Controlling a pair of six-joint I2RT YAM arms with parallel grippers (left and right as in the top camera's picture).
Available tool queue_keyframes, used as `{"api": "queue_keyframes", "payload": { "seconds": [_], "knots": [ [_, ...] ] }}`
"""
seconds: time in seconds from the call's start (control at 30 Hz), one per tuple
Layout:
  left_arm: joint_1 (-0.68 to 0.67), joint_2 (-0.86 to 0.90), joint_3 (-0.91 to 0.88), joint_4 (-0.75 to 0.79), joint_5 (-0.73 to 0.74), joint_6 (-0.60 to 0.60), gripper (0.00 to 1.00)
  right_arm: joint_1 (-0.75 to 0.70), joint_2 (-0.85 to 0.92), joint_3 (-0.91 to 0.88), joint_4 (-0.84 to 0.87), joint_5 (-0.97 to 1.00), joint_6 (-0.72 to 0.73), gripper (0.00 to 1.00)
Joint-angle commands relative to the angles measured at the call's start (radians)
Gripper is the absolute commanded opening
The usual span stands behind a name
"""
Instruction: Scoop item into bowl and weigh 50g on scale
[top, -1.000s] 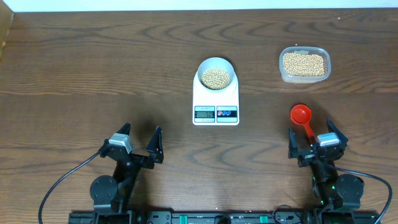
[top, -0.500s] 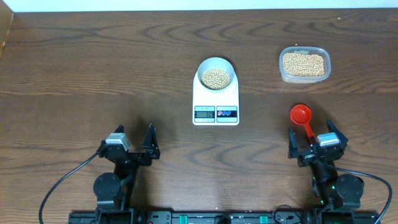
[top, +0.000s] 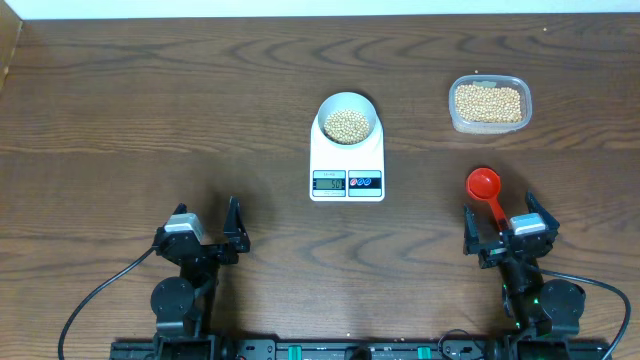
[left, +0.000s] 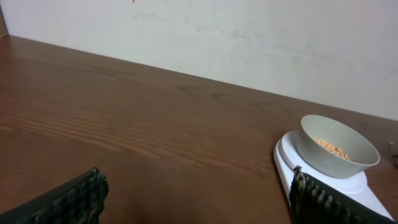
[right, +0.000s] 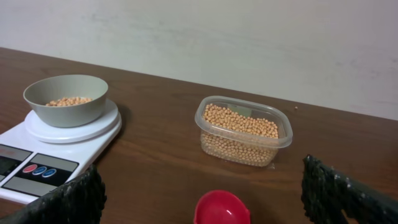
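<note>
The pale bowl (top: 347, 118) holds tan beans (top: 347, 124) and stands on the white scale (top: 347, 170), whose display is lit. It also shows in the left wrist view (left: 337, 147) and in the right wrist view (right: 65, 99). More beans fill a clear plastic tub (top: 489, 103). A red scoop (top: 483, 183) lies on the table, its handle running back between the fingers of my right gripper (top: 500, 215), which is open. My left gripper (top: 205, 218) is open and empty, raised near the front edge, left of the scale.
The wooden table (top: 150, 120) runs to a white wall at the back. In the right wrist view the tub (right: 244, 130) sits beyond the scoop's cup (right: 222, 208), with the scale (right: 37, 168) to the left. Cables trail from both grippers.
My left gripper has moved a little left and turned. The right arm, scoop, bowl and scale have not moved.
</note>
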Motion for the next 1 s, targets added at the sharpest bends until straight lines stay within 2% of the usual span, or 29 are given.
{"api": "queue_keyframes", "payload": {
  "seconds": [0.0,0.13,0.97],
  "knots": [
    [-0.002,-0.010,-0.029,-0.020,-0.006,0.070,0.95,0.011,-0.004,-0.003,-0.004,0.008,-0.011,0.99],
    [-0.004,-0.010,-0.029,-0.020,-0.002,0.105,0.96,0.011,-0.004,-0.003,-0.004,0.008,-0.011,0.99],
    [-0.004,-0.010,-0.029,-0.017,-0.002,0.092,0.96,0.011,-0.004,-0.003,-0.004,0.008,-0.011,0.99]
  ]
}}
